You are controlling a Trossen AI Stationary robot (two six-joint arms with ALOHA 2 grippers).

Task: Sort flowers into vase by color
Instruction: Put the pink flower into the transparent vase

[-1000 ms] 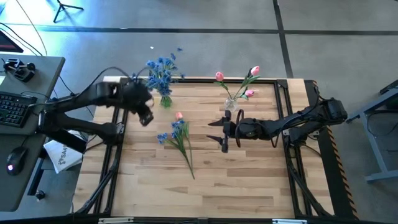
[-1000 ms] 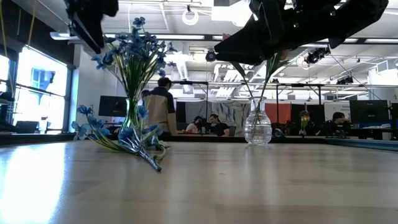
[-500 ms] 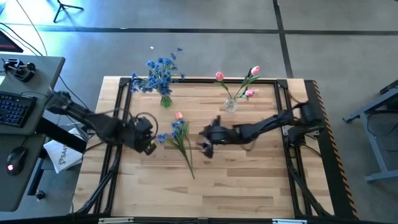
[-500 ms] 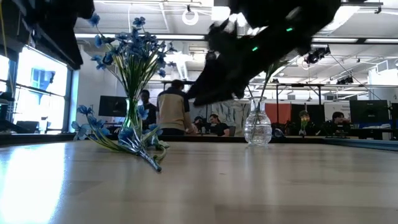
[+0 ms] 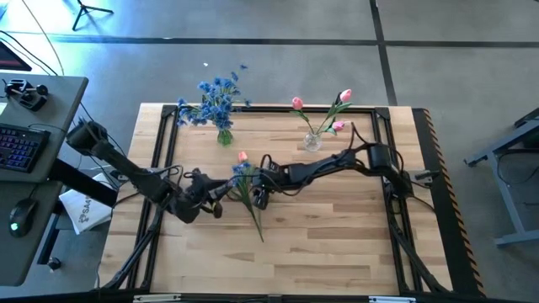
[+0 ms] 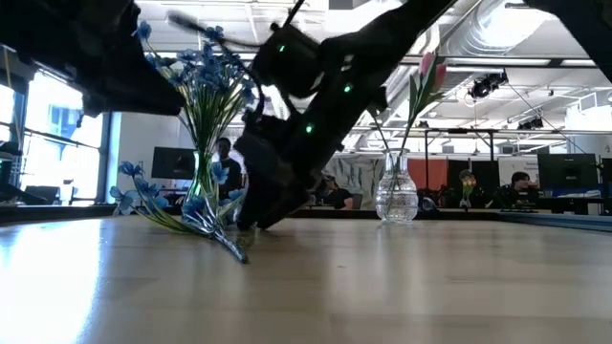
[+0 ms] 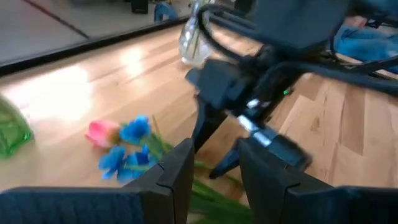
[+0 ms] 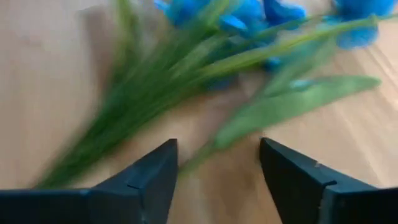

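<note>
A loose bunch of flowers (image 5: 245, 192) lies flat on the table: blue blossoms (image 5: 241, 172), one pink bud (image 5: 242, 156), and green stems running toward the near edge. My right gripper (image 5: 260, 193) is open, low over the stems (image 8: 155, 118) from the right, one finger on either side of a green leaf (image 8: 280, 106). My left gripper (image 5: 212, 207) is open just left of the bunch, and its wrist view shows the bud (image 7: 102, 132) and the right gripper (image 7: 230, 134). A green vase (image 5: 224, 135) holds blue flowers. A clear vase (image 5: 312, 141) holds pink tulips.
Both vases stand near the table's far edge, seen in the low view as the green vase (image 6: 202, 182) and the clear vase (image 6: 395, 196). A black frame (image 5: 165, 151) runs along the table's sides. A desk with a keyboard (image 5: 18, 143) stands to the left. People sit in the room behind.
My right gripper has swept toward the table's left and come down over the lying bunch's stems. My left gripper has moved from beside the green vase toward the near edge, down and rightward to the bunch. The flowers have stayed where they were.
</note>
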